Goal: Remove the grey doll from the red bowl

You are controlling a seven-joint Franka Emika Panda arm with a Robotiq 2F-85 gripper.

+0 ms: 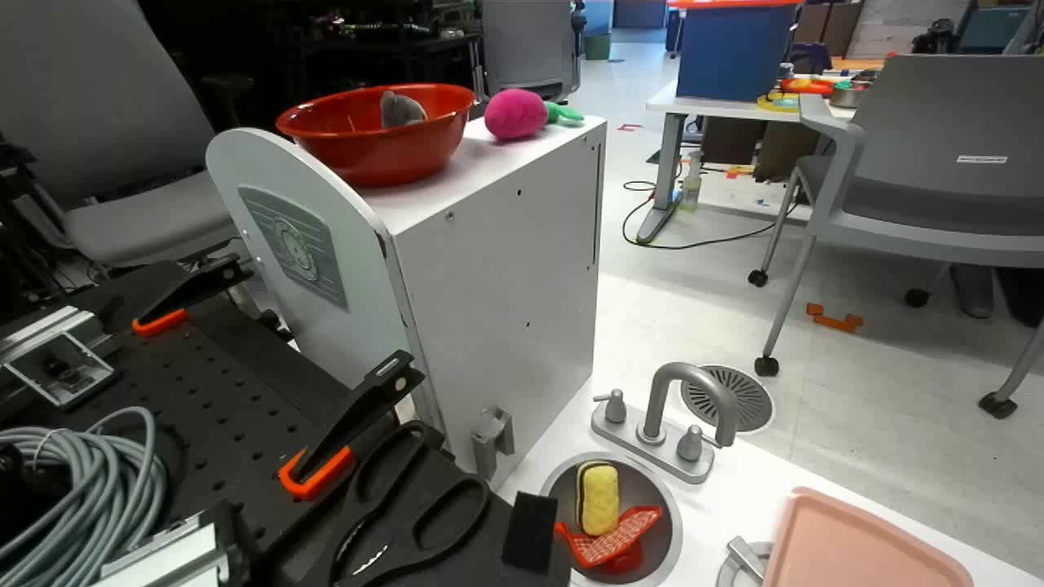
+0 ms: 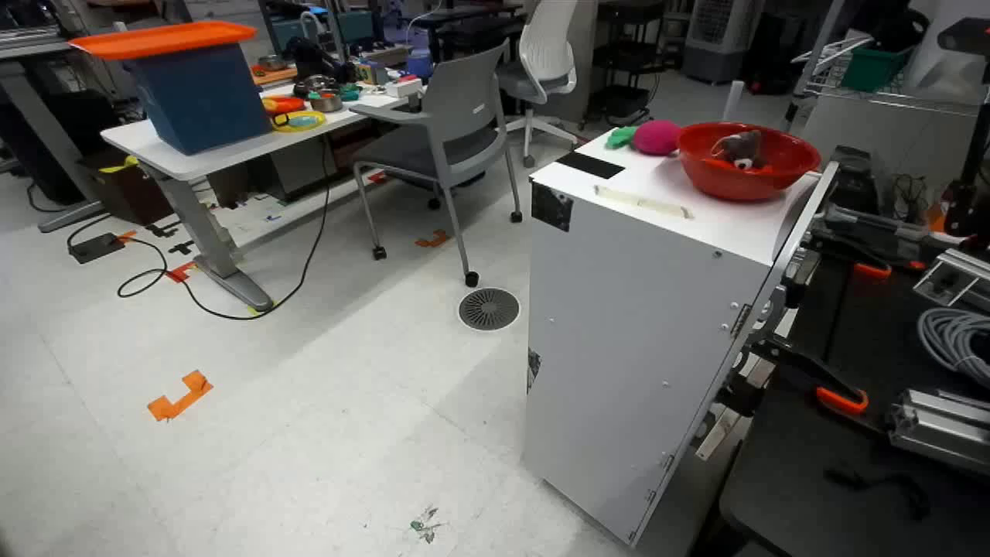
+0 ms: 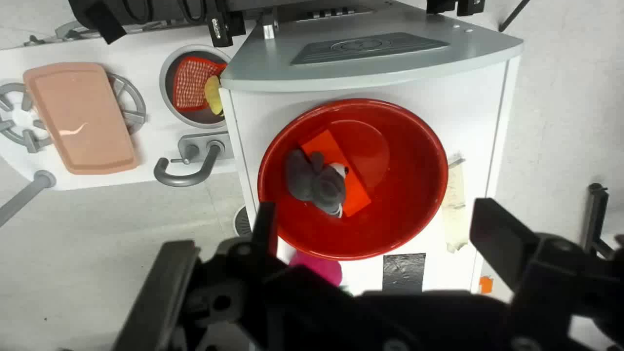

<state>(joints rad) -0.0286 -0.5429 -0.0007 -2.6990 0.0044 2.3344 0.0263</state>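
Grey doll (image 3: 321,187) is contained in the red bowl (image 3: 397,200), which is placed on a white cabinet (image 1: 506,236); the pincer (image 3: 374,217) is spread wide.

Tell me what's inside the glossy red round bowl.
A soft grey doll, partly covering a flat orange-red rectangle, lies in the bowl; what the doll covers cannot be seen.

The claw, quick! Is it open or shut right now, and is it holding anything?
Claw: open, holding nothing; the doll lies in the bowl.
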